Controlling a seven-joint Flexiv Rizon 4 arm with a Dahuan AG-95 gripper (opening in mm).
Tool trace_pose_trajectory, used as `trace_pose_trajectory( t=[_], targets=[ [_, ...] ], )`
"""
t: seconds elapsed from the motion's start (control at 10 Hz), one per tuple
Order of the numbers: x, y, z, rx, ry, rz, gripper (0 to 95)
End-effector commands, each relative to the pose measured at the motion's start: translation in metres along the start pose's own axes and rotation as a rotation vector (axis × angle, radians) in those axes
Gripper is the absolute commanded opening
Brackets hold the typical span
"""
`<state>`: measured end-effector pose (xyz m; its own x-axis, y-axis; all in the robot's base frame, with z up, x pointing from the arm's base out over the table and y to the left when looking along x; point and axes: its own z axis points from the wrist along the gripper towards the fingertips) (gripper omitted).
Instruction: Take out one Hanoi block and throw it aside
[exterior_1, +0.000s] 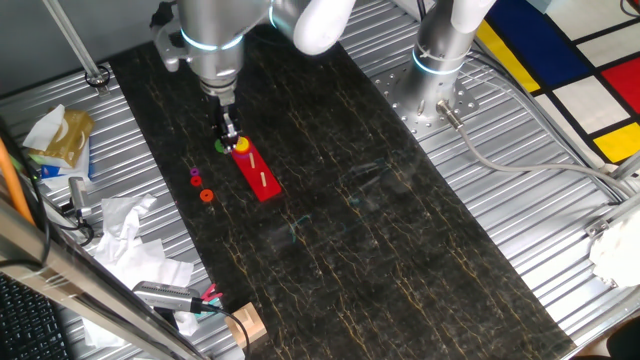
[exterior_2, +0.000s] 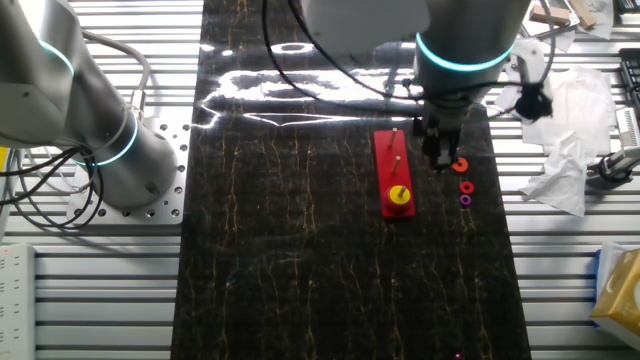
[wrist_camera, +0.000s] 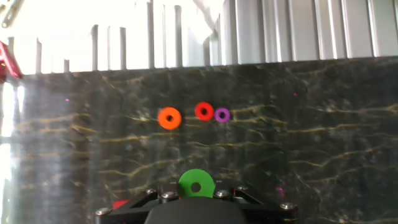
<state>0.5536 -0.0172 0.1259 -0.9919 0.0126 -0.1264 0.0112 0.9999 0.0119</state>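
Note:
The Hanoi block (wrist_camera: 196, 184) is a small green ring. It sits between the jaws of my gripper (wrist_camera: 196, 191) at the bottom of the hand view, flat face toward the camera. In one fixed view the gripper (exterior_1: 228, 137) hangs just left of the red peg base (exterior_1: 258, 173), with the green ring (exterior_1: 220, 147) at its tips. A yellow disc (exterior_1: 242, 147) stays on the base's far peg. In the other fixed view the gripper (exterior_2: 438, 157) stands right of the base (exterior_2: 392, 160), and the green ring is hidden there.
Three loose rings lie on the dark mat beyond the gripper: orange (wrist_camera: 169, 118), red (wrist_camera: 204, 111) and purple (wrist_camera: 222, 115). Crumpled paper (exterior_1: 120, 235) and clutter sit off the mat's left edge. A second arm's base (exterior_1: 440, 70) stands at the back right.

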Motion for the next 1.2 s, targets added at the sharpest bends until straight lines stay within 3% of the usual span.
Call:
trace_pose_trajectory(
  t=[0.1, 0.7, 1.2],
  targets=[
    [-0.007, 0.010, 0.001, 0.004, 0.000, 0.009, 0.0],
    [-0.034, 0.049, 0.000, 0.005, 0.002, 0.005, 0.0],
    [-0.042, 0.066, 0.011, 0.010, -0.017, -0.034, 0.0]
  ],
)
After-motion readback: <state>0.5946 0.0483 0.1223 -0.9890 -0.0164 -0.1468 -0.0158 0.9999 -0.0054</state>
